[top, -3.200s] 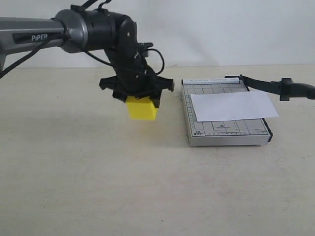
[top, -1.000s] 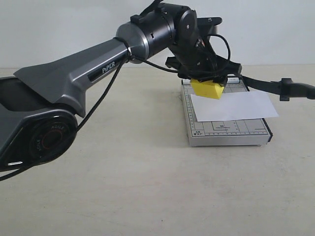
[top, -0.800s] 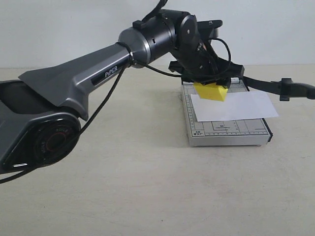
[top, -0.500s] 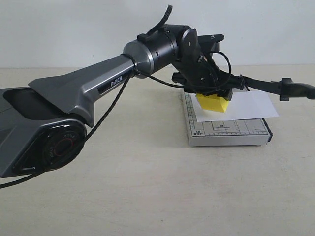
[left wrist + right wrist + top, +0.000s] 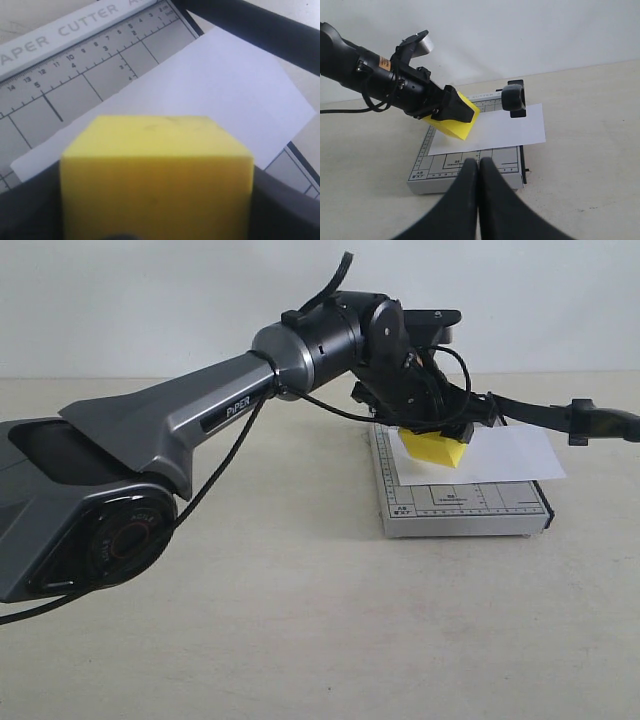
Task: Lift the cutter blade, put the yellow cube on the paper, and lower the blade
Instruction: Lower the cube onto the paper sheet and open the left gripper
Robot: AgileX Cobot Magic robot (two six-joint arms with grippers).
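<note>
Over the paper (image 5: 510, 455), we see the left gripper (image 5: 432, 436) clamping 1 yellow cube (image 5: 432, 450), perhaps just touching it; the right gripper (image 5: 478, 167) is closed, empty.

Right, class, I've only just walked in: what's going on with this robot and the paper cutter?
The left gripper holds the yellow cube, tilted, low over the paper lying on the grey cutter base. Whether the cube touches the paper cannot be told. The cutter blade stands raised, with nothing holding it. The right gripper is shut and empty, back from the cutter. The cube is not yet released, nor the blade lowered.
</note>
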